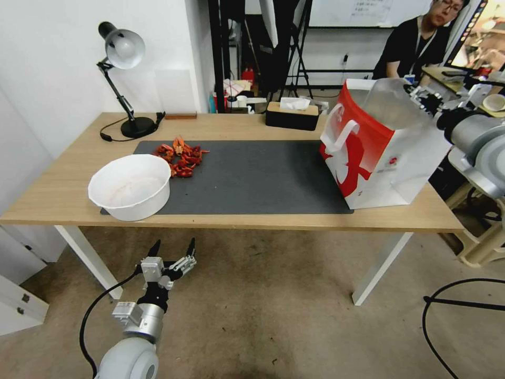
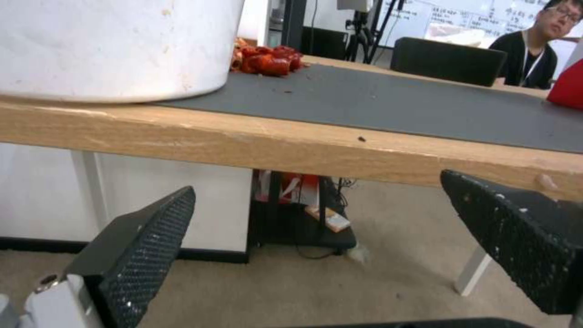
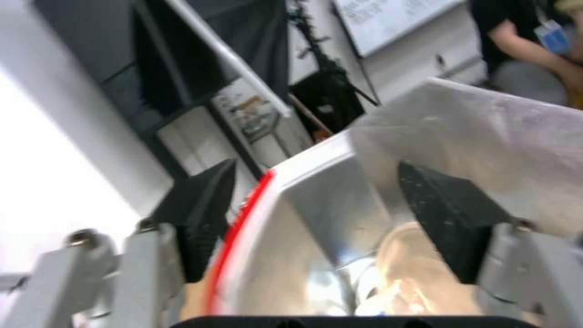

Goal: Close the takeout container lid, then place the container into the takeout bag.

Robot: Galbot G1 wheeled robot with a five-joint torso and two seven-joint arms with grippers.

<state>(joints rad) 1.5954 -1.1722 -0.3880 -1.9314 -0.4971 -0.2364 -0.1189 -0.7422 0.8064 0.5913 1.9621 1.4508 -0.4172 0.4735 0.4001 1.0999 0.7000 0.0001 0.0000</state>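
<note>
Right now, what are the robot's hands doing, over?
Left pincer open, low before the table. Right pincer open at the takeout bag mouth. Nothing blocking the bag.

Left gripper (image 2: 316, 237) fingers (image 2: 145, 246) spread below the table (image 2: 304, 146) edge.

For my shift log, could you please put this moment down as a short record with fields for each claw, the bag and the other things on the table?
left claw: open, low in front of the table's near edge, below the white bowl
right claw: open, at the mouth of the takeout bag, over its clear plastic liner
takeout bag: upright at the table's right end
table: dark mat, red crayfish pile, black tissue box, desk lamp
</note>
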